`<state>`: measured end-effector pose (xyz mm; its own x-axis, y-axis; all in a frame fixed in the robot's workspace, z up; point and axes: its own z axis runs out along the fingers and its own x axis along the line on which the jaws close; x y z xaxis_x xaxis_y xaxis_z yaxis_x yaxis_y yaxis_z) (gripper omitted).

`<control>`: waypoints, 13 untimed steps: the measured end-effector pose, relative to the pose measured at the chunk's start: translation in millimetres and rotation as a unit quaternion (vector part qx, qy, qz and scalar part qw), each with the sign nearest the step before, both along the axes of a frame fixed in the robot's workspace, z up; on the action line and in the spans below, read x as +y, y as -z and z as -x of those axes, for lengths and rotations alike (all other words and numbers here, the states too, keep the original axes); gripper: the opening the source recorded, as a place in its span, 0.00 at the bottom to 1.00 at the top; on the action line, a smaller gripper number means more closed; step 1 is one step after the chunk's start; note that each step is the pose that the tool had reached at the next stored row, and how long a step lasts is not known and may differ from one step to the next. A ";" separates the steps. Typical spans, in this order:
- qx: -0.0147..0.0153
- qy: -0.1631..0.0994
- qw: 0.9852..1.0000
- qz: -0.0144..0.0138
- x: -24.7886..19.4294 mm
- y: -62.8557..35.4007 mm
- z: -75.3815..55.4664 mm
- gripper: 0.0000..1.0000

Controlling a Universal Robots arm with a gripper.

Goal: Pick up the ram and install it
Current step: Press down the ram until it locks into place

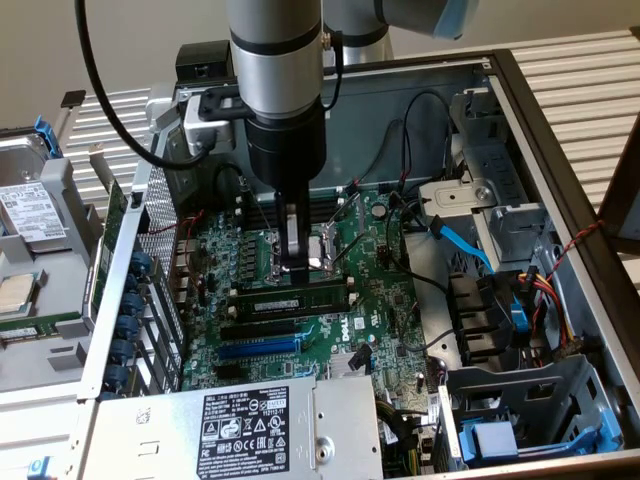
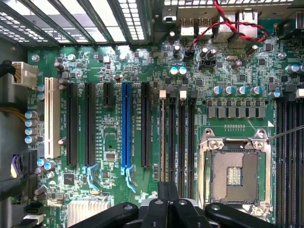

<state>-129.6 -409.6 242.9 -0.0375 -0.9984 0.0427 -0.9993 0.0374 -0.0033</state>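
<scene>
Silver-and-black arm [image 1: 276, 60] — black claw [image 1: 292, 262]

Green motherboard [image 2: 156, 85]; blue expansion slot [image 2: 126, 126]; green ram [image 1: 293, 300], black chips; black hand [image 2: 166, 202].

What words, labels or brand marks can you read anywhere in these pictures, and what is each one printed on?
"DELL": white round logo on the motherboard, just legible in the exterior view.
Power supply label: black sticker with white print and certification marks, too small to read.
Hard drive label: white sticker, text blurred.
White label on the ram: unreadable.
White silkscreen print on the board in the wrist view: too small to read.
</scene>
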 end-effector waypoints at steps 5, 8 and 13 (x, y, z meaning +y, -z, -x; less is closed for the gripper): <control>0.000 0.000 1.000 0.008 0.5 2.0 0.7 0.11; 0.000 0.000 1.000 0.009 1.1 3.0 1.0 0.11; 0.000 0.000 1.000 0.008 1.2 3.9 2.2 0.11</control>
